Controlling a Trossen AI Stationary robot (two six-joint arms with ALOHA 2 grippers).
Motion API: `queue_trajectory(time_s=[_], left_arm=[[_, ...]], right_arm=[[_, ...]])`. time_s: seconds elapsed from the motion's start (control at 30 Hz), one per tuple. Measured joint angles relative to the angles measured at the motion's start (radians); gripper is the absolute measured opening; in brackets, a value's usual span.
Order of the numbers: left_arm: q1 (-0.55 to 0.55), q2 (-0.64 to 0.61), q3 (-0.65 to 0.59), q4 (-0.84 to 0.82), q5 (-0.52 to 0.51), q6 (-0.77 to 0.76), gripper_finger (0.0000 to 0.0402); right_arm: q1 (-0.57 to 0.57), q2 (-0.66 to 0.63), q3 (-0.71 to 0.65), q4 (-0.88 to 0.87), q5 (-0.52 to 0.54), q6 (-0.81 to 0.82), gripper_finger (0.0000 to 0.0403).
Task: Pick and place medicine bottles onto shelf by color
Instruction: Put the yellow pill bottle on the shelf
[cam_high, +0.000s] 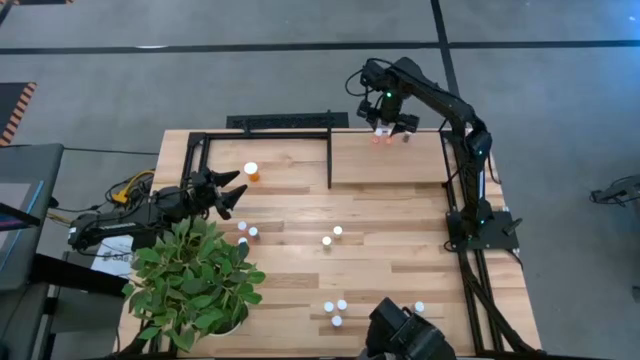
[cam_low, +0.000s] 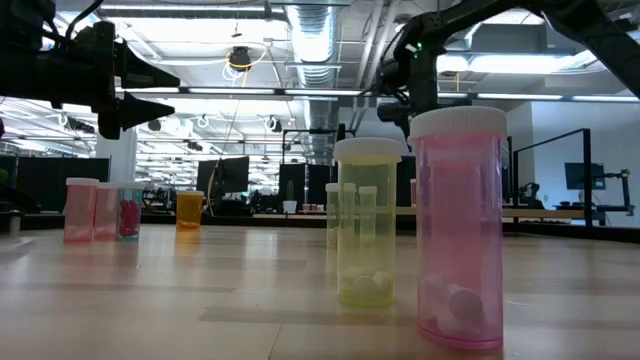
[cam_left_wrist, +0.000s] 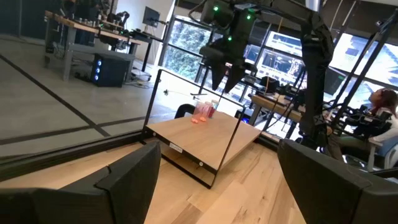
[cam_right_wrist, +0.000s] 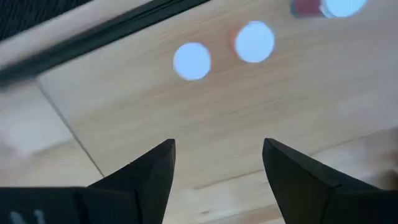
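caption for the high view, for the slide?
Right gripper open above red vials on the shelf; left gripper open near the orange bottle.

Pale smooth matt wooden shelf board (cam_left_wrist: 208, 138) w/ thin black metal frame bars (cam_high: 330, 160), striped-plank light wood tabletop (cam_high: 380, 260) satin, translucent glossy pink plastic vial (cam_low: 460, 230) w/ white cap.

- Even, bright overhead light covers the tabletop (cam_high: 400, 250) in the high view; shadows under the potted plant (cam_high: 190, 280) are soft and faint.
- In the low view, ceiling strip lights (cam_low: 300, 92) glare behind the pink vial (cam_low: 460, 230), which glows translucent; both arms are dark silhouettes.
- The right wrist view is blurred: white caps (cam_right_wrist: 192, 61) are glowing blobs, the black frame bar (cam_right_wrist: 93, 37) smeared.
- In the left wrist view, windows (cam_left_wrist: 186, 50) behind the shelf (cam_left_wrist: 205, 140) are bright; near fingers (cam_left_wrist: 127, 177) are out of focus.
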Motion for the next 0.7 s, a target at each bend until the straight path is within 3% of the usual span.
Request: queue_trajectory(time_s=[0.33, 0.7], left_arm=[[0.0, 0.0, 0.0, 0.0, 0.0, 0.0, 0.0312], [0.0, 0.0, 0.0, 0.0, 0.0, 0.0, 0.0312]], right_arm=[[0.154, 0.0, -0.003, 0.0, -0.002, -0.04, 0.0265], [0.336, -0.009, -0.002, 0.0, -0.003, 0.16, 0.0265]])
